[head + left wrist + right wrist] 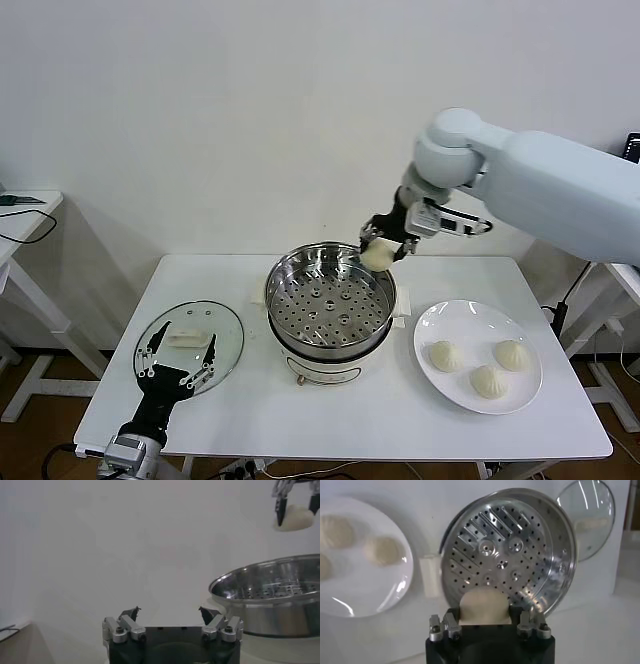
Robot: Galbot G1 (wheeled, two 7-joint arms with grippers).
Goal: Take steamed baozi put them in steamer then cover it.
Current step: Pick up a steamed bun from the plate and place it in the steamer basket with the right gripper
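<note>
Stainless steel, shiny and perforated, the steamer (330,305) sat mid-table (340,420); the glass lid (190,345) lay at its nine o'clock, the white plate (478,385) with three pleated buns at three. The right gripper (385,240), fingers clenched on a soft bun (376,257), hung over the rim at one o'clock. The left gripper (180,375) waited over the lid, fingers spread.
</note>
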